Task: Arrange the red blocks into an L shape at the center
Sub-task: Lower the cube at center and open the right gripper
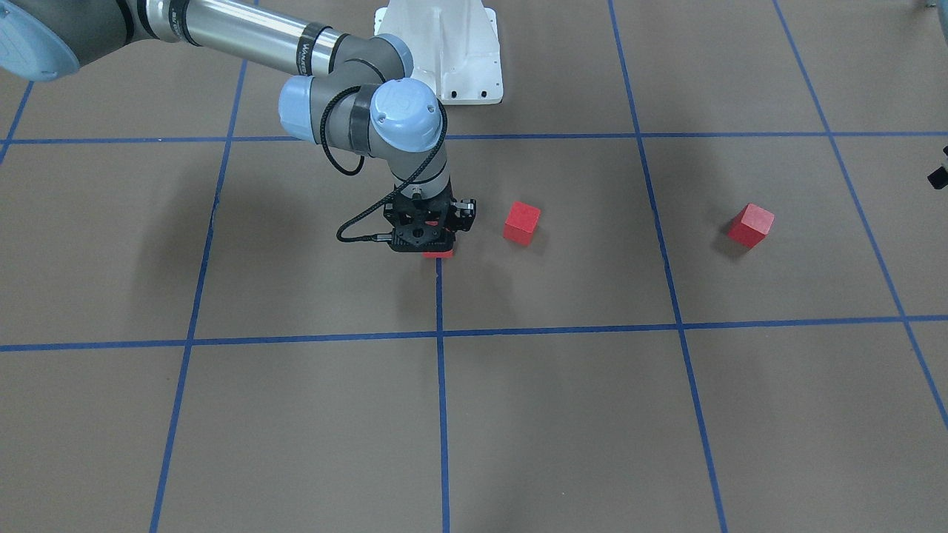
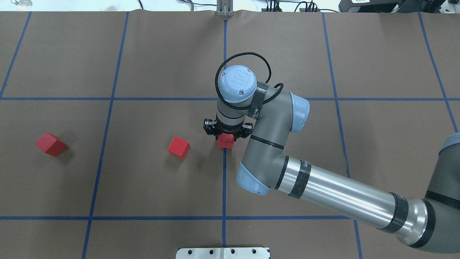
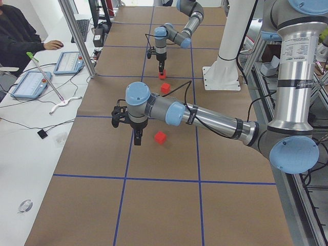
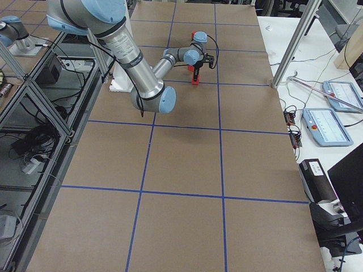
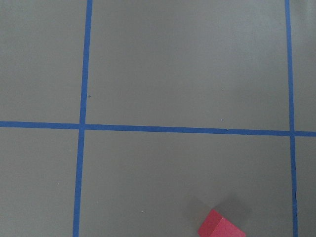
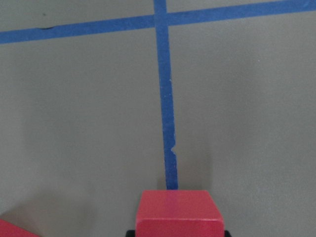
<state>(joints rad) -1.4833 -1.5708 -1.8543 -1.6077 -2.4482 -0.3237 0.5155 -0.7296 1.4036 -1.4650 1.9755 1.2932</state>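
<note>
My right gripper [image 2: 225,137] points straight down at the center [image 2: 224,172], shut on a red block [image 2: 225,141] low over the middle blue tape line. The right wrist view shows that block [image 6: 177,212] between dark finger parts. A second red block [image 2: 178,146] lies a short way to its left, turned askew. A third red block [image 2: 50,143] lies far left. My left gripper [image 3: 138,137] hangs beside that third block [image 3: 160,137]; I cannot tell whether it is open or shut. The left wrist view catches only a corner of a red block [image 5: 220,226].
The white arm mount [image 1: 444,52] stands at the table's robot side. A person [image 3: 20,36] sits at a side desk with tablets [image 3: 68,62] and an aluminium post [image 3: 77,36]. Brown paper with blue grid lines [image 2: 111,144] covers the table.
</note>
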